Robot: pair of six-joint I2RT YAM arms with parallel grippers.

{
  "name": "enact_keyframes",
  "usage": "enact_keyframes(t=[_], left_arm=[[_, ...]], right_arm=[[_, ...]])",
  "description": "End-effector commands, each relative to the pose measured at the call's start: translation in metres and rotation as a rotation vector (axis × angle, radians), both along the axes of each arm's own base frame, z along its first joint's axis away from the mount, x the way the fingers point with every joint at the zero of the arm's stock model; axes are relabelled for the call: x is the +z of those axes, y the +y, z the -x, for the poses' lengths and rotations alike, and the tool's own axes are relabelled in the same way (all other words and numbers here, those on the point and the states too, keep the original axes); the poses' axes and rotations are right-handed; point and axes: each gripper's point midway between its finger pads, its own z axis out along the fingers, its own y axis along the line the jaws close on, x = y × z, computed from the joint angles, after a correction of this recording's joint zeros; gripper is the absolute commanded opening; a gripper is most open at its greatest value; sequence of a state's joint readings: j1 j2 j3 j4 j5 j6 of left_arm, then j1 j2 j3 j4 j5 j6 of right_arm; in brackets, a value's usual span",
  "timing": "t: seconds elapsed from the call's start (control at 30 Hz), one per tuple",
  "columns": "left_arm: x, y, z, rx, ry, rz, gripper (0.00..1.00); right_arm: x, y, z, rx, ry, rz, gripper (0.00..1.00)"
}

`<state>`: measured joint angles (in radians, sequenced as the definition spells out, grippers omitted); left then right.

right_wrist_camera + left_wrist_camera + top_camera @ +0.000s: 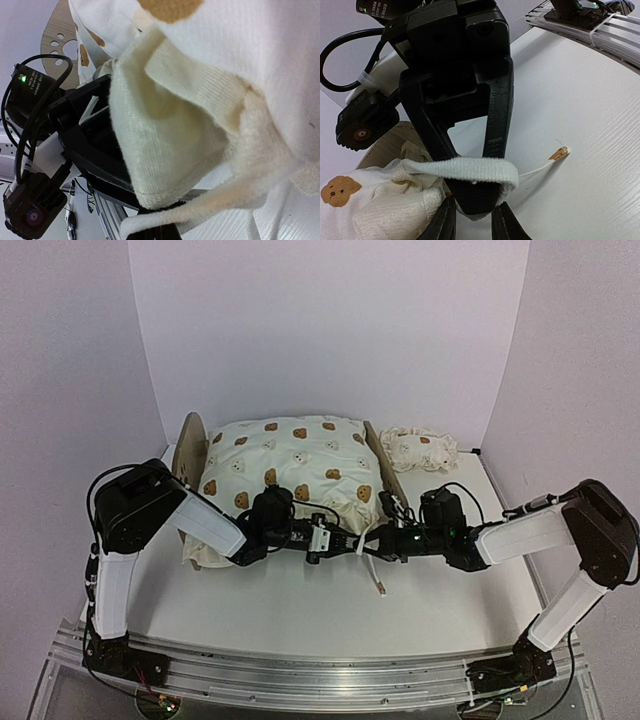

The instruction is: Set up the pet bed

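Note:
The pet bed stands at the back of the table, with its rounded headboard (188, 445) on the left and a wooden side rail (386, 472) on the right. The cream bear-print cushion (290, 465) lies on it and hides the striped base. The small pillow (420, 448) lies on the table to the right of the bed. Both grippers meet at the cushion's near right corner. My left gripper (472, 222) is partly open and closing at a white tie. My right gripper (160, 232) is shut with the same tie looped round its fingers. The tie (560, 152) trails onto the table.
White walls enclose the table on three sides. The aluminium rail (320, 665) with the arm bases runs along the near edge. The headboard's paw cutouts show in the right wrist view (57, 40). The tie end (380, 588) lies on the white tabletop in front of the bed.

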<state>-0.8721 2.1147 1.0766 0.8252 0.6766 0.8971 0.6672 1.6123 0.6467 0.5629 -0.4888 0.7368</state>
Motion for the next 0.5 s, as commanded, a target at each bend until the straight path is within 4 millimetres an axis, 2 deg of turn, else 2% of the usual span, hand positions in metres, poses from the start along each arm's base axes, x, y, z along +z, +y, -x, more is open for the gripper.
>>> enact_keyframes(t=[0.0,0.13,0.47], left_arm=[[0.0032,0.0141,-0.0122,-0.012,0.009,0.043,0.2],[0.0031,0.0136,-0.0109,-0.028,-0.014,0.06,0.0],[0.0074,0.0181,-0.0093,-0.007,0.01,0.081,0.0]], right_arm=[[0.0117,0.014,0.0092,0.084,-0.004,-0.025,0.0],[0.0107,0.0155,0.0073,0.086,0.005,-0.025,0.0],[0.0051,0.0123,0.0078,0.075,0.025,-0.003,0.0]])
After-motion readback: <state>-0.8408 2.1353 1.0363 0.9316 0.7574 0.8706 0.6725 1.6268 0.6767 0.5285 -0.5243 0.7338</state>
